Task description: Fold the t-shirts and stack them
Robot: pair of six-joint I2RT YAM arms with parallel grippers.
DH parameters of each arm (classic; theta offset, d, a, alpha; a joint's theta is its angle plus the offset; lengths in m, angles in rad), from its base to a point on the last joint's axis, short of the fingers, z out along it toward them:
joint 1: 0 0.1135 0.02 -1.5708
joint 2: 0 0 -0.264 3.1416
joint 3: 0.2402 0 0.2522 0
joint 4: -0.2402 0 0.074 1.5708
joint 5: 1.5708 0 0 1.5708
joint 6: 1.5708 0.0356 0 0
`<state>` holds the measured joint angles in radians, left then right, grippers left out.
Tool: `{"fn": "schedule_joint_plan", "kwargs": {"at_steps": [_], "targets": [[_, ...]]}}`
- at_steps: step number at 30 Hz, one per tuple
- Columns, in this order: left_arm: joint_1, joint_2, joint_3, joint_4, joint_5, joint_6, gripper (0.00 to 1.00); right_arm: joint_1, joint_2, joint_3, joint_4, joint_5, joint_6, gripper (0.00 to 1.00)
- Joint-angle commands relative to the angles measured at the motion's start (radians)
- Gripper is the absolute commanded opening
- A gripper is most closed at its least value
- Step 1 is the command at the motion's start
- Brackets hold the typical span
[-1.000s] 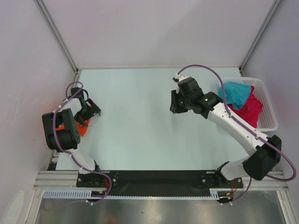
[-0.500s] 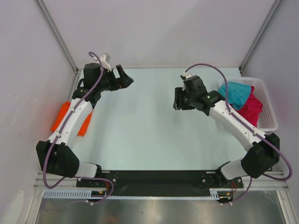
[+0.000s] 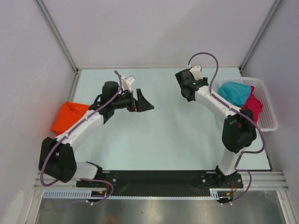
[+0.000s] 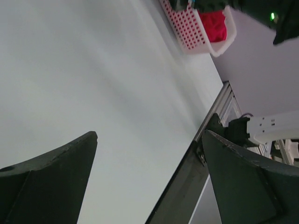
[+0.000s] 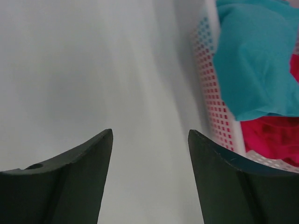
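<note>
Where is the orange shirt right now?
In the top view, the orange shirt lies on the left side of the table, just beside the left arm, across from the basket.

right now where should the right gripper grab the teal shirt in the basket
Pinch the bunched top fold of the teal shirt, likely coming straight down from above: it lies heaped on the pink shirt, and the basket walls block a sideways approach.

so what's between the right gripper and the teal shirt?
Bare table, then the basket wall; the teal shirt sits behind it. Right wrist view shows it.
</note>
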<state>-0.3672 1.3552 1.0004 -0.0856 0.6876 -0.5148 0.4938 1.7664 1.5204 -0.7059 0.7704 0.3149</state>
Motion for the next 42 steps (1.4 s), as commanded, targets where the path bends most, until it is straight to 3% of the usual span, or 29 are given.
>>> {"fn": "schedule_joint_plan", "kwargs": {"at_steps": [1,5,12,18,20,21,25,28,35,40,42], "targets": [[-0.05,-0.064,-0.078,0.082,0.029,-0.002,1.0,-0.101,0.047,0.06,-0.061,0.234,0.05,0.73],[-0.084,-0.073,-0.129,0.125,0.044,-0.01,1.0,-0.247,0.079,0.098,-0.136,0.113,0.192,0.73],[-0.087,-0.087,-0.187,0.153,0.049,-0.004,1.0,-0.316,0.108,0.09,-0.116,0.173,0.15,0.73],[-0.088,-0.084,-0.192,0.162,0.053,-0.005,1.0,-0.376,0.177,0.112,-0.089,0.062,0.118,0.69],[-0.088,-0.082,-0.19,0.162,0.047,-0.004,1.0,-0.379,0.188,0.113,-0.067,0.008,0.079,0.26],[-0.088,-0.077,-0.187,0.162,0.047,-0.002,1.0,-0.374,0.185,0.112,-0.06,-0.047,0.067,0.0],[-0.087,-0.056,-0.181,0.161,0.049,-0.005,1.0,-0.325,0.114,0.073,0.021,-0.057,0.018,0.0],[-0.087,-0.05,-0.187,0.162,0.036,-0.002,1.0,-0.262,0.055,0.092,0.048,0.029,-0.032,0.0],[-0.087,-0.03,-0.21,0.179,0.021,-0.002,1.0,-0.138,-0.008,0.342,0.014,0.22,-0.177,0.0],[-0.087,-0.028,-0.233,0.184,-0.008,-0.004,1.0,0.009,-0.042,0.576,-0.073,0.124,-0.229,0.0],[-0.088,-0.033,-0.235,0.179,-0.029,-0.008,1.0,0.081,-0.033,0.67,-0.163,-0.037,-0.214,0.0]]}}
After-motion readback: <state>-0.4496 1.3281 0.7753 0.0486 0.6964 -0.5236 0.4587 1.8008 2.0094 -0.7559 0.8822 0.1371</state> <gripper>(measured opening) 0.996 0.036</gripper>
